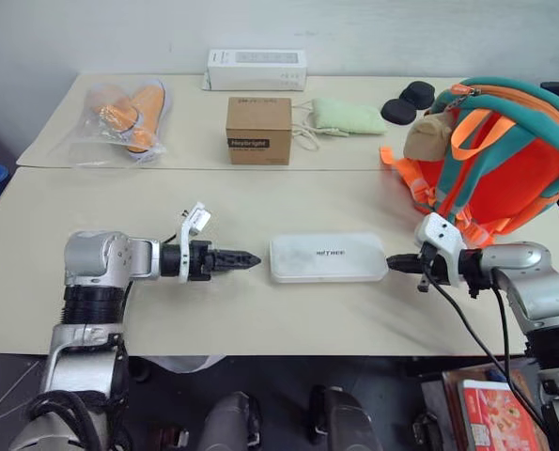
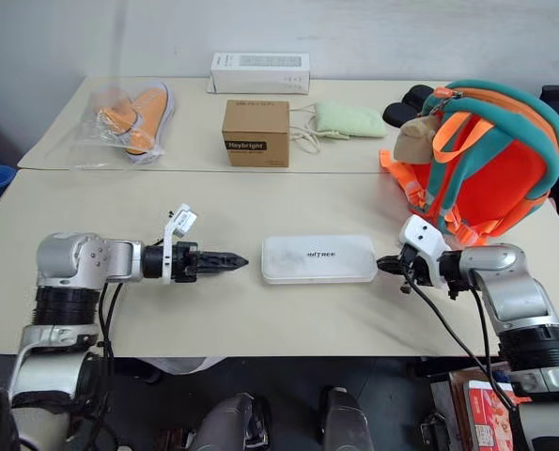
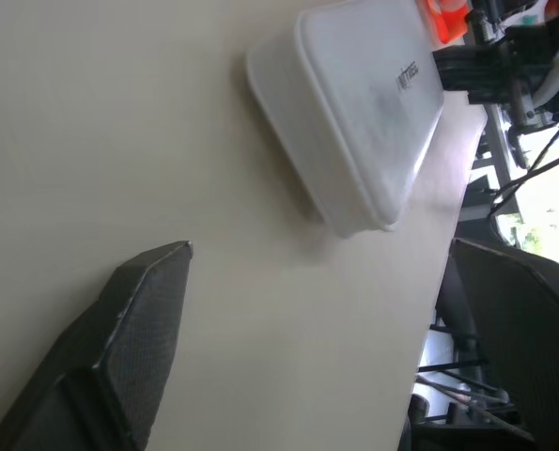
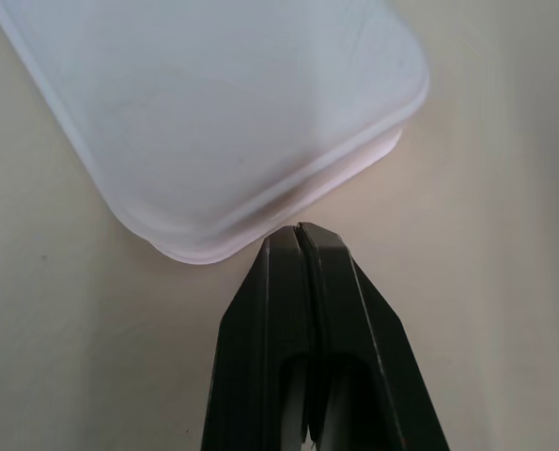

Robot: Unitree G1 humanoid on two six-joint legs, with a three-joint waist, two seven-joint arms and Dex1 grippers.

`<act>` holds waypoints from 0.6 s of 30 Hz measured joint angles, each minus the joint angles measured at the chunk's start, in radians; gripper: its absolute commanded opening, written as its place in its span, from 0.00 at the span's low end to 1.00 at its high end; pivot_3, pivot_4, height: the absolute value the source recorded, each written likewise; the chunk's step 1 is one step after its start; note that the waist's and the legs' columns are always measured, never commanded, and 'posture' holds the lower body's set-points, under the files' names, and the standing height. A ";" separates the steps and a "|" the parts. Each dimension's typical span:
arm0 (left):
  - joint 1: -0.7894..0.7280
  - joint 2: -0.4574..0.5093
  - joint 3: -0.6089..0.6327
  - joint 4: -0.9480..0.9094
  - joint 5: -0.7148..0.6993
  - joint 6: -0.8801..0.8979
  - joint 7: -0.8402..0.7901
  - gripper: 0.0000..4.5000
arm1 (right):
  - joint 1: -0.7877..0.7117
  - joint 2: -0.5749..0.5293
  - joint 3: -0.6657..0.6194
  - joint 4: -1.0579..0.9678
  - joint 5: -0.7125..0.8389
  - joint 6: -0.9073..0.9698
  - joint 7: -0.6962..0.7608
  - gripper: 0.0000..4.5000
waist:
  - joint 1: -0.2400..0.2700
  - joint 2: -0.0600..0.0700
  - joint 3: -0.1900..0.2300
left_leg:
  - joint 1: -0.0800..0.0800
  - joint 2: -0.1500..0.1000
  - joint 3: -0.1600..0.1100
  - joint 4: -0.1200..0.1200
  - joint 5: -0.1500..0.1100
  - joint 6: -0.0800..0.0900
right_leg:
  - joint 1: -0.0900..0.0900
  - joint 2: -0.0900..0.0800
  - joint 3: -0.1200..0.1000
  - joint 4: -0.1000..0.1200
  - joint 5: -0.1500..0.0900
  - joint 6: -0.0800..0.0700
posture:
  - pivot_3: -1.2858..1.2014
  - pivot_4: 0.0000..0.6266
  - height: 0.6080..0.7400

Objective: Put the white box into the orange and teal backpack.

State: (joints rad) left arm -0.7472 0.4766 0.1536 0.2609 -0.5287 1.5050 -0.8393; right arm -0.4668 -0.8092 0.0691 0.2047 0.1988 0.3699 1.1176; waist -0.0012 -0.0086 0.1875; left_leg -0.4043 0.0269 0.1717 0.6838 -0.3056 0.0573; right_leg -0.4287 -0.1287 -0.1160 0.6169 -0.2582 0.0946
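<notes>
Right gripper (image 1: 395, 264): black fingers clenched together, empty, tips touching or just shy of near short end of flat glossy white rectangular box with rounded corners (image 1: 327, 257).

Left gripper (image 1: 249, 258): jaws parted, empty, tips just short of box's opposite end.

Box lies flat on beige tabletop (image 1: 260, 319) between both grippers. Orange and teal fabric backpack (image 1: 504, 160) upright behind right gripper, well apart from box.

Judgement: rigid shell, light, slick. Low profile on table; pinch across thin edge at short end, or lift one end first.
</notes>
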 measured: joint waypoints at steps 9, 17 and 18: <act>-0.078 -0.171 0.013 0.103 0.000 0.003 0.111 1.00 | -0.001 0.035 0.003 0.002 -0.022 -0.020 -0.005 0.00 | 0.008 0.000 0.000 | 0.001 -0.002 0.000 0.000 0.001 -0.001 | 0.001 -0.002 0.000 0.001 0.000 0.000 | 0.52 0.24 1.00; -0.150 -0.266 -0.018 0.253 0.016 -0.132 0.132 0.91 | 0.000 0.035 0.003 0.015 -0.023 -0.040 -0.005 0.00 | 0.015 0.000 -0.001 | 0.002 -0.003 0.000 0.000 -0.001 -0.004 | 0.001 -0.004 0.001 -0.002 0.000 0.000 | 0.52 0.24 1.00; -0.153 -0.269 -0.018 0.267 0.018 -0.142 0.133 0.87 | 0.000 0.036 0.003 0.016 -0.023 -0.044 -0.005 0.00 | 0.014 0.000 -0.001 | 0.002 -0.002 0.000 0.000 -0.001 -0.004 | 0.001 -0.004 0.001 -0.002 0.000 0.000 | 0.52 0.24 1.00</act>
State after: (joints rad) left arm -0.9001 0.2074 0.1352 0.5274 -0.5104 1.3631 -0.7061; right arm -0.4665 -0.7736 0.0723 0.2203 0.1762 0.3262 1.1122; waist 0.0132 -0.0091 0.1869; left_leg -0.4021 0.0244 0.1714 0.6838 -0.3065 0.0528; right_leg -0.4279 -0.1325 -0.1151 0.6145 -0.2580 0.0947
